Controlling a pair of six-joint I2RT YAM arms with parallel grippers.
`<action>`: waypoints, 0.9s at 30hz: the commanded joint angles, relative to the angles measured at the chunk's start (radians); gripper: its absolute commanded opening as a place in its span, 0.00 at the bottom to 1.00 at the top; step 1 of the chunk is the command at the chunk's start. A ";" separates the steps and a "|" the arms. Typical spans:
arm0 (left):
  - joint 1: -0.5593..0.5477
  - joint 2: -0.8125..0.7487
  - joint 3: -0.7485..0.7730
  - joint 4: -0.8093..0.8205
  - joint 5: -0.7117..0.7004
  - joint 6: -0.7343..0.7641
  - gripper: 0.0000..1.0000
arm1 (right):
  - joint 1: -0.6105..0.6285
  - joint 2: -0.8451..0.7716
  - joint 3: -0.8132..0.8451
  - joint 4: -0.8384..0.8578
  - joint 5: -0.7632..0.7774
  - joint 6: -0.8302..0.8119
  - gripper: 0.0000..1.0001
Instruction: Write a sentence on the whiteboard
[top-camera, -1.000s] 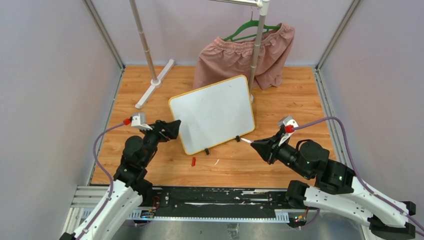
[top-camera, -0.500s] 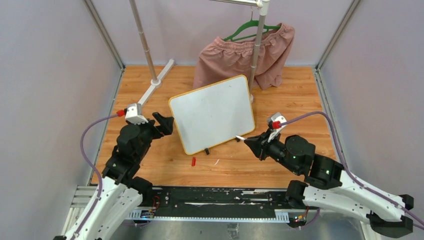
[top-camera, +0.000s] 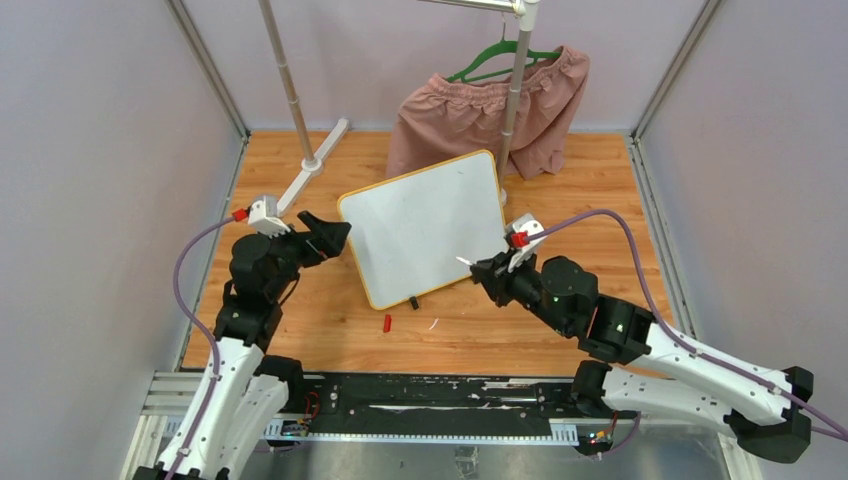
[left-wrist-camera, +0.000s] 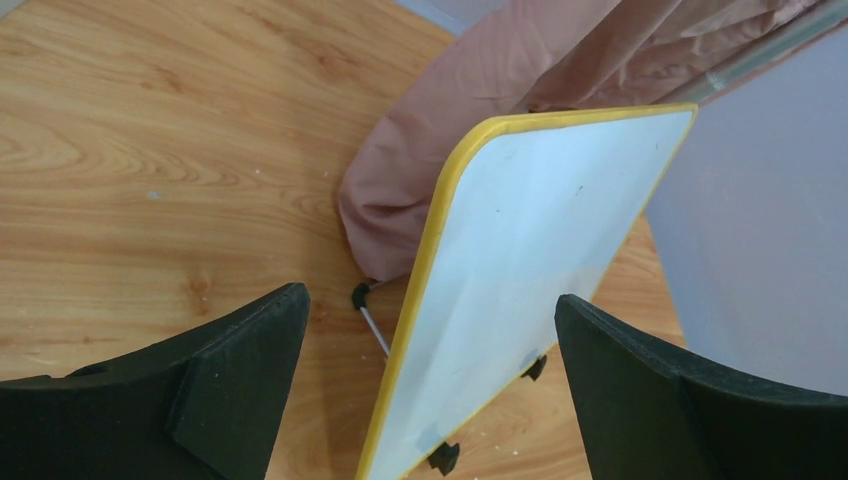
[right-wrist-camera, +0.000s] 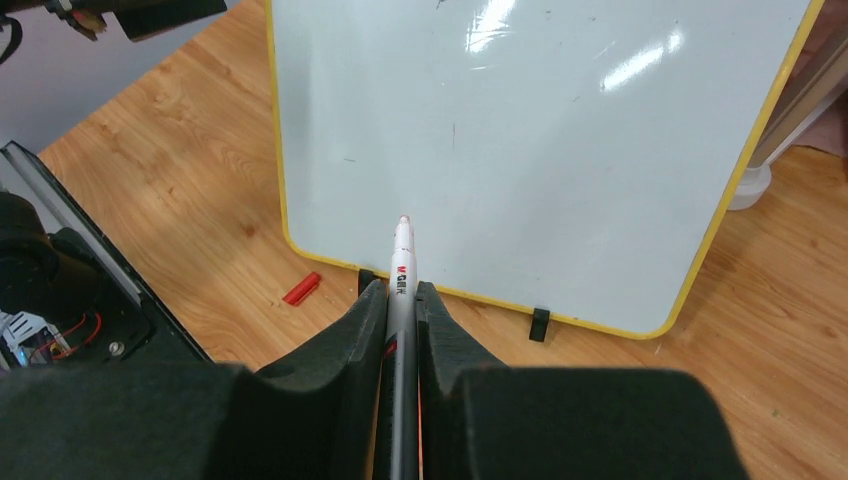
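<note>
We log: left gripper (top-camera: 323, 232) fingers spread wide, grasping nothing, just beside the left edge of the yellow-rimmed rectangular whiteboard (top-camera: 425, 225) | right gripper (top-camera: 487, 269) clenched on a slim white marker pen (right-wrist-camera: 402, 255), tip by the board's lower face | board stands tilted mid wooden table (top-camera: 600, 200), before hanging pink shorts (top-camera: 470, 110).

There is one whiteboard (top-camera: 425, 225) with two black clip feet (top-camera: 413, 301), one marker (right-wrist-camera: 401, 262), one small red cap (top-camera: 387, 322), one pink garment (top-camera: 470, 115), one green hanger (top-camera: 490, 60), two metal poles (top-camera: 285, 80) and two robot arms (top-camera: 250, 300).
</note>
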 joint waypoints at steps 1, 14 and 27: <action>0.041 -0.003 -0.064 0.175 0.127 -0.064 1.00 | 0.006 0.034 0.013 0.120 0.049 -0.039 0.00; 0.085 0.102 -0.144 0.443 0.308 -0.099 0.86 | 0.006 0.362 0.182 0.255 -0.018 -0.122 0.00; 0.086 0.133 -0.290 0.626 0.290 -0.237 0.63 | 0.025 0.566 0.219 0.467 -0.073 -0.181 0.00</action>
